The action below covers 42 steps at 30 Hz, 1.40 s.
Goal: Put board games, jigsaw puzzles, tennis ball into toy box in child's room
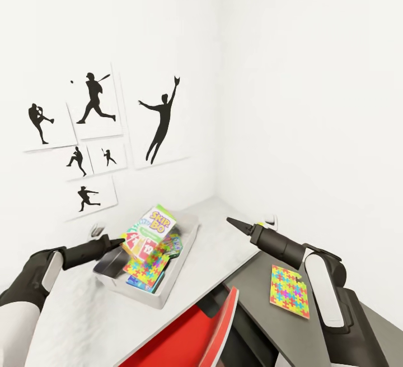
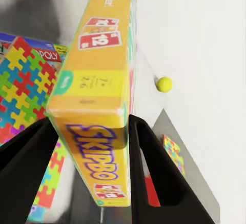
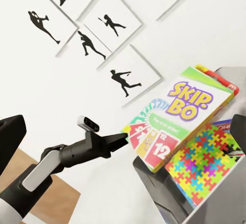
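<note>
Two arms are reaching over the pale grey table [image 1: 218,244] in the corner of a white room, and I am running them from afar. Six black baseball silhouette prints [image 1: 92,137] are hanging on the wall behind the table. Below its near edge, a red chair [image 1: 196,333] is standing partly tucked under.

On the tabletop, the grey toy box [image 1: 187,244] is sitting open. A jigsaw puzzle [image 1: 146,266] printed with bright interlocking pieces is lying inside it, on top of other colourful boxes, one of them lettered "OPOLY" in the left wrist view.

My left gripper [image 1: 120,242] is holding the yellow "SKIP-BO" board game [image 1: 151,231] by one end, fingers pressing both flat faces, with the box tilting above the toy box and its lower end just over the puzzle. From the left wrist camera, the black fingers [image 2: 154,178] are clamping the box [image 2: 100,96] edge-on.

My right gripper [image 1: 238,224] is hanging over the table's right end, well apart from the toy box, pointing toward it; whether it is open or closed, I cannot tell.

On the lower dark grey side section [image 1: 252,288], a second jigsaw puzzle [image 1: 289,291] is lying flat beside my right forearm.

The tennis ball [image 2: 164,84] is resting on the pale tabletop, seen small from the left wrist camera.
</note>
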Motion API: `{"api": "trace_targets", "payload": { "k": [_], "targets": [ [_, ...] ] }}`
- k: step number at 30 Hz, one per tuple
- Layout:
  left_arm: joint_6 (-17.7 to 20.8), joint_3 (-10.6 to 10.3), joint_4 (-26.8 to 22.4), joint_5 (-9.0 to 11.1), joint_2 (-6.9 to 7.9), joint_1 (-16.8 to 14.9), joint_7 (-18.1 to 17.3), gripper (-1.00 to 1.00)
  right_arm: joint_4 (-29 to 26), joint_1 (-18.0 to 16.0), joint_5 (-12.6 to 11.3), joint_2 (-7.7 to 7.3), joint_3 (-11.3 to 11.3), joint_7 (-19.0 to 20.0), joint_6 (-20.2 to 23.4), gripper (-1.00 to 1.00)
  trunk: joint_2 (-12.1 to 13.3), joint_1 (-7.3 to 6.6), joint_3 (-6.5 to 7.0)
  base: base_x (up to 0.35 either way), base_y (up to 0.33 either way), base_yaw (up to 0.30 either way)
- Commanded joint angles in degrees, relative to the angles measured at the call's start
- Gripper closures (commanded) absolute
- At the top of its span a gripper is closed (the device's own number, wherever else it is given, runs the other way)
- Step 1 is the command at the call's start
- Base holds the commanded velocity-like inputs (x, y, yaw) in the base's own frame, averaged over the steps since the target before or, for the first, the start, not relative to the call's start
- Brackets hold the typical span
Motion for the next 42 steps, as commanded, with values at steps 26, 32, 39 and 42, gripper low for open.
{"api": "trace_targets", "payload": {
  "k": [26, 32, 39, 42],
  "targets": [
    [-1.1, 0.5, 0.0, 0.4, -0.87, 0.0, 1.1, -1.00, 0.2, 0.0, 0.2, 0.06, -0.2, 0.3, 0.3, -1.00, 0.0, 0.02, -0.02, 0.000, 0.000, 0.000],
    [-0.8, 2.4, -0.1, 0.7, 0.64, 0.0, 0.1, -1.00, 0.2, 0.0, 0.2, 0.06, -0.3, 0.3, 0.3, -1.00, 0.0, 0.02, -0.02, 0.000, 0.000, 0.000],
    [3.5, 10.9, -0.2, 3.1, 5.33, 0.1, -5.8, -1.00, 0.2, 0.0, 0.2, 0.06, -0.3, 0.3, 0.3, -1.00, 0.0, 0.02, -0.02, 0.000, 0.000, 0.000],
    [4.1, 11.3, -0.2, 3.0, 5.61, 0.1, -9.0, -1.00, 0.2, 0.0, 0.3, 0.06, -0.3, 0.3, 0.3, -1.00, 0.0, 0.02, -0.02, 0.000, 0.000, 0.000]
  ]
}}
